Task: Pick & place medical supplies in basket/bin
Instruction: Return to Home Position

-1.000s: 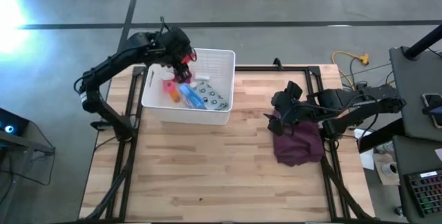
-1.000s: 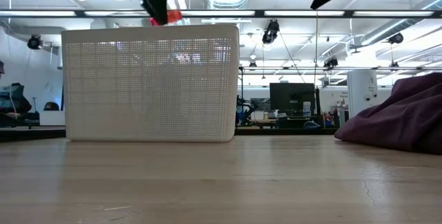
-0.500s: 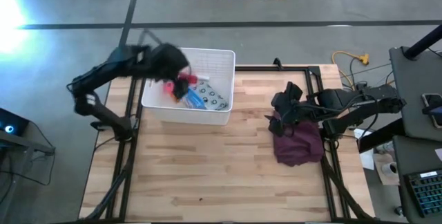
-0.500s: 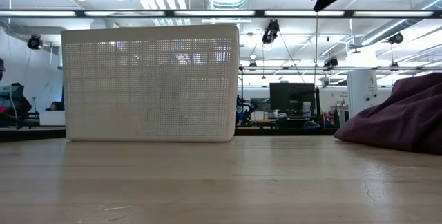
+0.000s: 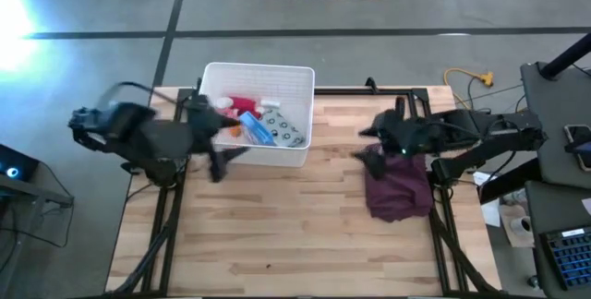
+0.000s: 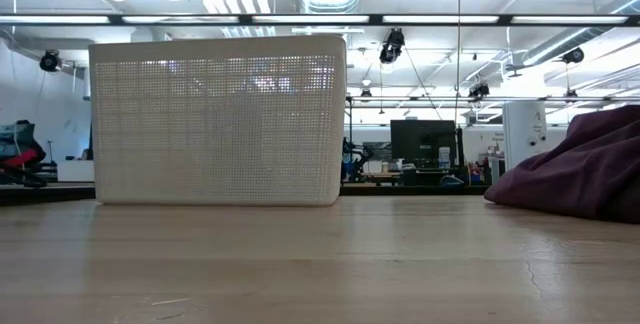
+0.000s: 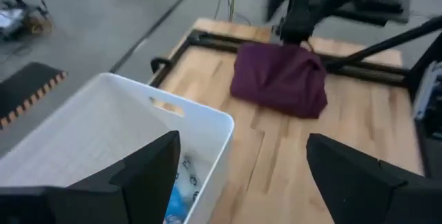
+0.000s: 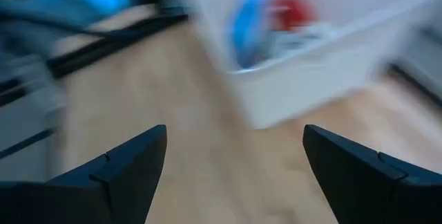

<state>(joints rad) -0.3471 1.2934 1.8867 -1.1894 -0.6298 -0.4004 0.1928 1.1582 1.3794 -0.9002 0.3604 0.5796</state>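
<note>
The white perforated basket [image 5: 294, 77] [image 6: 215, 119] [image 7: 207, 124] stands on the table's far left part. Inside it lie a red bottle [image 5: 242, 105], a blue-white box [image 5: 259, 131], a white item [image 5: 271, 108] and an orange piece [image 5: 233, 131]. My left gripper [image 5: 226, 159] [image 7: 242, 144] hovers open by the basket's near left corner and holds nothing. My right gripper [image 5: 362, 144] [image 8: 235, 131] is open above the left edge of the maroon cloth [image 5: 399, 188], facing the basket [image 8: 304, 72]. Neither gripper shows in the low view.
The maroon cloth [image 6: 580, 169] [image 7: 280, 79] lies bunched on the table's right part. Bare wood runs between the basket and the cloth and along the near half. Dark frame rails border the table's sides and far edge [image 5: 369, 89].
My left gripper, which held a red item above the basket's far left part, has let it go; the red bottle now lies inside. The arm swung back toward the table's left and near side. My right gripper has left the top of the low view and turned toward the basket.
</note>
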